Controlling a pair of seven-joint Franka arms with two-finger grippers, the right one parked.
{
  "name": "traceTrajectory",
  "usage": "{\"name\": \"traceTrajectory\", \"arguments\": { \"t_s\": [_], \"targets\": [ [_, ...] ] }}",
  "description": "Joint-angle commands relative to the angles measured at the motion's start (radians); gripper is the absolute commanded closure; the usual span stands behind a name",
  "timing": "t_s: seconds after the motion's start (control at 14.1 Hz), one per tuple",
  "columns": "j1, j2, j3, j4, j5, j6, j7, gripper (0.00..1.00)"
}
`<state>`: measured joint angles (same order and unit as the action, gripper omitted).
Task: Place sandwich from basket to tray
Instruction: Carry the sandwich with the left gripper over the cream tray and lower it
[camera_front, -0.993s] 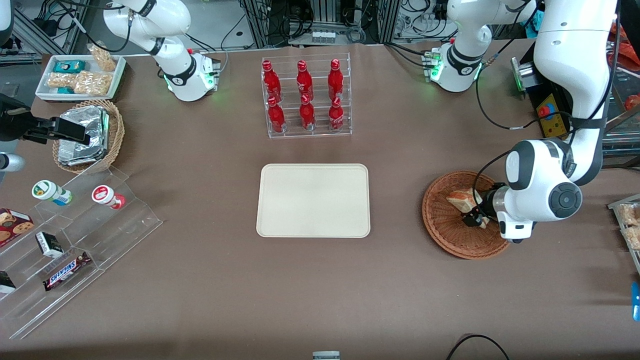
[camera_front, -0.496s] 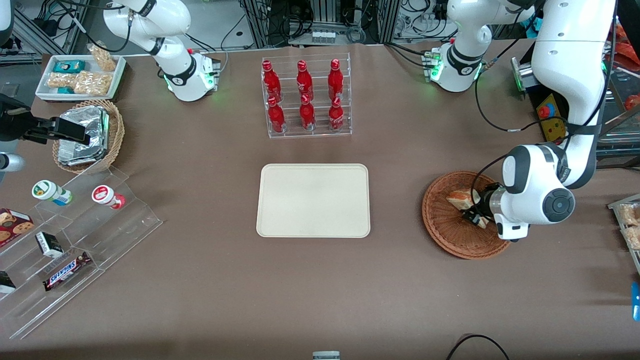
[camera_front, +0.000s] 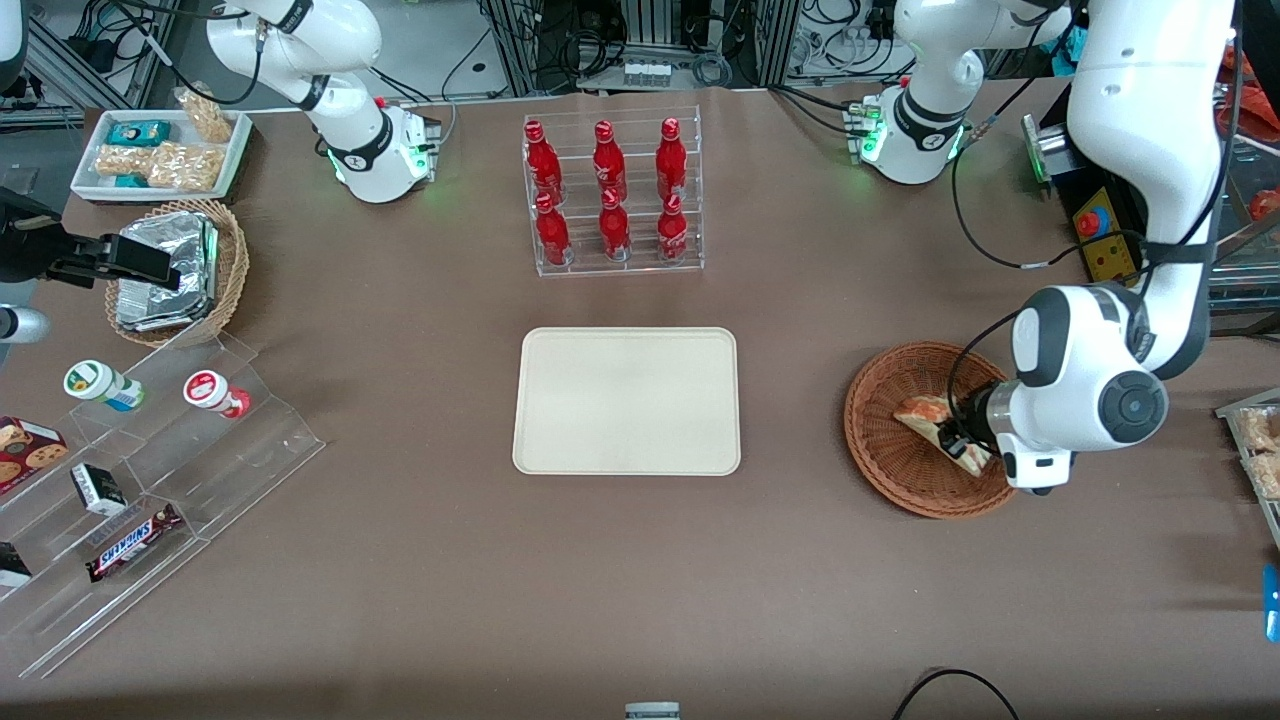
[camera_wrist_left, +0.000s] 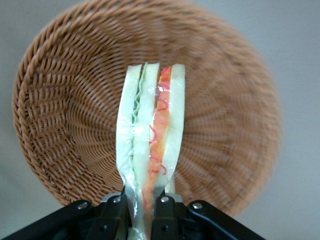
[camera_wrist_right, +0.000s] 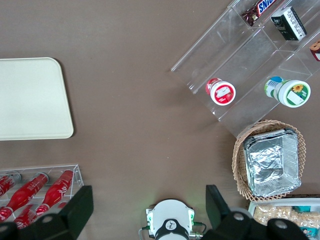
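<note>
While held above the basket (camera_wrist_left: 65, 125), the sandwich (camera_wrist_left: 150, 145) is clamped between the fingers of the gripper (camera_wrist_left: 141, 207), well apart from the tray (camera_front: 627, 400).

Brown table (camera_front: 400, 560): tray (camera_front: 626, 400) at centre, bottle rack (camera_front: 612, 195) farther from the camera. Basket (camera_front: 885, 440) toward the working arm's end, gripper (camera_wrist_left: 142, 205) above it clamping the sandwich (camera_wrist_left: 150, 135). Foil basket (camera_front: 228, 270), snack tray (camera_front: 232, 160) and acrylic shelf (camera_front: 250, 440) toward the parked arm's end.
</note>
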<state>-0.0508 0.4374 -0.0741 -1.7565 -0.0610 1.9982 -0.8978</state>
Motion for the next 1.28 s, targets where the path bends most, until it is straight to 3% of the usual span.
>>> {"name": "traceTrajectory", "arguments": {
  "t_s": [0.0,0.35,0.78,0.99,1.21],
  "targets": [
    [-0.153,-0.017,-0.004,0.093,0.029,-0.052,-0.018,0.83],
    [-0.482,0.115,-0.003,0.224,0.030,-0.042,-0.048,0.74],
    [-0.710,0.337,-0.004,0.409,0.024,0.053,-0.117,0.72],
    [-0.748,0.438,-0.004,0.520,0.027,0.053,-0.138,0.70],
    [-0.750,0.436,-0.006,0.519,0.021,0.042,-0.109,0.69]
  ]
}}
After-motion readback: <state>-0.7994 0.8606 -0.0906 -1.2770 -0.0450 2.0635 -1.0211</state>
